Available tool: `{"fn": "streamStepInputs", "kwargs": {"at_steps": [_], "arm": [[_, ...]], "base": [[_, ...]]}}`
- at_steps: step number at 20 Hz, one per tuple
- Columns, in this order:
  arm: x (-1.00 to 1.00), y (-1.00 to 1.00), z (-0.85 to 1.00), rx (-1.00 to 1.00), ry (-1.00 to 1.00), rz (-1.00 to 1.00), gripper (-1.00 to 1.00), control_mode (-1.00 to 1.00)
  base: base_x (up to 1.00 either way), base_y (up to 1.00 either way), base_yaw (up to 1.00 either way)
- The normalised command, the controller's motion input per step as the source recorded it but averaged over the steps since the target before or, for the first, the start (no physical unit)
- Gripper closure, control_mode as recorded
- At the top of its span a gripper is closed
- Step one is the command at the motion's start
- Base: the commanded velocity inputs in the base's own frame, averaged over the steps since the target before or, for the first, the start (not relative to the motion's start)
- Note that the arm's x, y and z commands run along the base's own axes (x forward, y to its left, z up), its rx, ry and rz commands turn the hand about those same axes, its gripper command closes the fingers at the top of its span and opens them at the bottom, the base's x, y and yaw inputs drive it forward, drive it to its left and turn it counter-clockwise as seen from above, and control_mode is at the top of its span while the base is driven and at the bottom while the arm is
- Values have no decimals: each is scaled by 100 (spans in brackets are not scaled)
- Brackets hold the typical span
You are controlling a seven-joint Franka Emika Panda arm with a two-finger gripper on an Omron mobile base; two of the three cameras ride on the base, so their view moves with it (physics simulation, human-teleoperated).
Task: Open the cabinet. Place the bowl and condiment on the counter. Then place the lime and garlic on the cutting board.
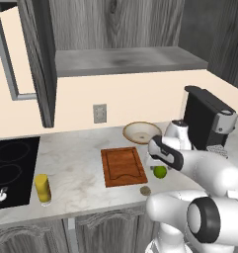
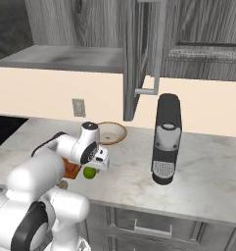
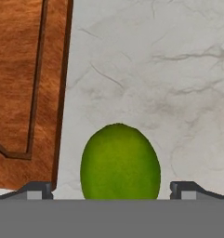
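The lime (image 3: 120, 162) lies on the marbled counter (image 3: 169, 69) just right of the cutting board (image 3: 25, 83). My gripper (image 1: 158, 165) hangs low over it, open, one fingertip (image 3: 36, 189) on each side with a gap to the fruit. Both base views show the lime (image 1: 160, 171) (image 2: 90, 172) under the hand. On the counter in front of the board (image 1: 123, 165) sits the garlic (image 1: 145, 190). Behind the board rests the bowl (image 1: 141, 132). The yellow condiment (image 1: 42, 188) stands by the cooktop. The cabinet door (image 1: 39, 59) is swung open.
A black coffee machine (image 2: 166, 139) stands on the counter to the right of the hand. The black cooktop (image 1: 12, 170) fills the left end. An outlet (image 1: 99, 113) sits on the wall. The open cabinet shelf (image 1: 125, 59) is overhead.
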Motion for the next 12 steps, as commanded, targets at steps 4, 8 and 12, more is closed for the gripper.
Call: {"fn": "streamStepInputs", "kwargs": {"at_steps": [4,8,12], "arm": [[0,-1,-20,0,0,0,-100,-100],[0,0,-23,0,0,0,-100,-100],[0,-1,-23,0,0,0,-100,-100]], "base": [[0,0,0],[0,0,0],[0,0,0]]}}
